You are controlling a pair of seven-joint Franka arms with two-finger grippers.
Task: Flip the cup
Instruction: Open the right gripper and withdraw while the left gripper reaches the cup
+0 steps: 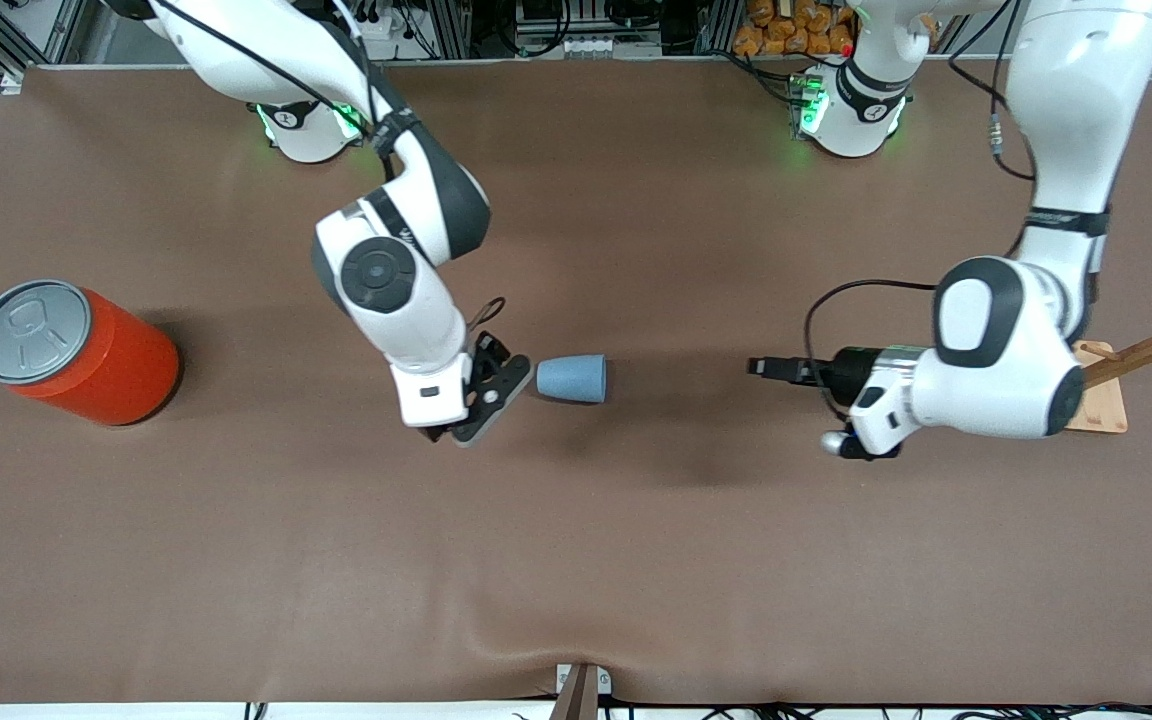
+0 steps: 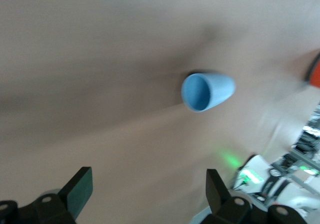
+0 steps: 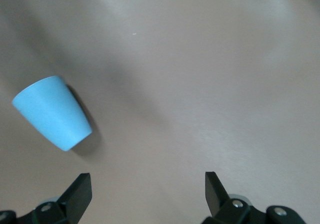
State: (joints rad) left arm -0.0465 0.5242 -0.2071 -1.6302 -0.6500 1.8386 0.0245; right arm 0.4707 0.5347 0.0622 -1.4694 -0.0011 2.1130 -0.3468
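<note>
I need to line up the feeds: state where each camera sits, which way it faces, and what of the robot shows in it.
Front view: high across the table, facing both bases; shows both arms, the cup on its side, the orange can.
Left wrist view: on the left arm, looking into the cup's mouth; left gripper open.
Right wrist view: on the right arm, looking down; right gripper open.
All three share the cup.

The cup's (image 1: 572, 379) inside can't be seen from the front view since it lies on its side. The left end effector (image 1: 771, 368) is seen side-on there, and in the left wrist view only the finger ends (image 2: 80, 189) poke in at the edge. The orange can (image 2: 315, 71) is just a blurry sliver cut off by that picture's edge. The wooden rack (image 1: 1151, 350) is partly covered by the left arm and cropped.
</note>
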